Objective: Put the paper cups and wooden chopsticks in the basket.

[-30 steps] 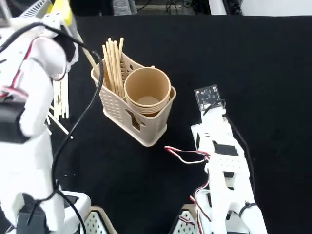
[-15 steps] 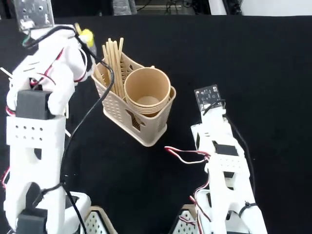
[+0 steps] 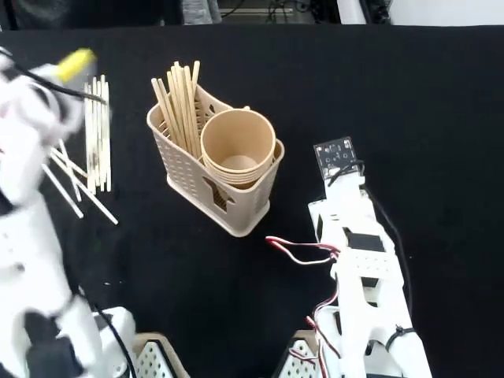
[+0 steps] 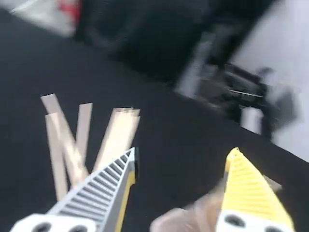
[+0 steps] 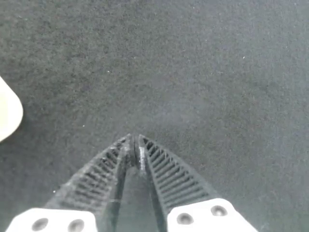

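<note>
Soft, even light from above falls on the matte black cloth surface (image 3: 409, 94), which swallows most shadow, so the beige perforated plastic basket (image 3: 193, 173) and brown paper cups (image 3: 238, 140) read bright and crisp in the high view, while the white left arm (image 3: 20, 157) at its edge is smeared. The left wrist view is blurred in the background: the yellow-and-grey ribbed left end effector (image 4: 183, 153) has fairly sharp edges, and the pale streaks beyond it are probably wooden chopsticks (image 4: 118, 128). The right wrist view is dimmer, its dark ribbed right end effector (image 5: 134, 140) in focus.

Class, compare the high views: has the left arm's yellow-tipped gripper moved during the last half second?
Yes. The left gripper has swung left, away from the beige plastic basket, towards the loose wooden chopsticks.
</note>
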{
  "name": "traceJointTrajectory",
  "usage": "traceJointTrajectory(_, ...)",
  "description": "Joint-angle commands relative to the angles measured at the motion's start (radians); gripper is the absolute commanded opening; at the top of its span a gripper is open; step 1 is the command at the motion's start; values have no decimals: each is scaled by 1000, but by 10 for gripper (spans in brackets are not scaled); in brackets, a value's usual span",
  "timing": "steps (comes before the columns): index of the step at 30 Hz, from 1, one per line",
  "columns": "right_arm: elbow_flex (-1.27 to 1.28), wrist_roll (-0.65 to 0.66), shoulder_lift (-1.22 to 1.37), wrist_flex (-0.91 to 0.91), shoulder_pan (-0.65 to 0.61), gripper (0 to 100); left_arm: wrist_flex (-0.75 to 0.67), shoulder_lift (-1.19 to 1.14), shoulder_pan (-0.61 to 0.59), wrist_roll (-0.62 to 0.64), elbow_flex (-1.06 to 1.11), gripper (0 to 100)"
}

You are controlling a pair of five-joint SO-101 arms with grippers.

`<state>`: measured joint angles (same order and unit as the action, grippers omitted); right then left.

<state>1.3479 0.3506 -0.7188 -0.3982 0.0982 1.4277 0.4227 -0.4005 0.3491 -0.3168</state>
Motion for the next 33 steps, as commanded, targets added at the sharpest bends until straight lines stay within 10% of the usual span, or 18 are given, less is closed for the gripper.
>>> traceJointTrajectory(1, -2, 6, -18, 17, -12, 13, 20, -189, -153, -41, -94, 293)
traceJointTrajectory(19, -2, 6, -18, 20, -14, 13, -54, -1312, -288, 101, -684, 292)
traceJointTrajectory(33, -2, 6, -18, 20, -14, 13, 31, -1631, -260, 199, -1058, 212)
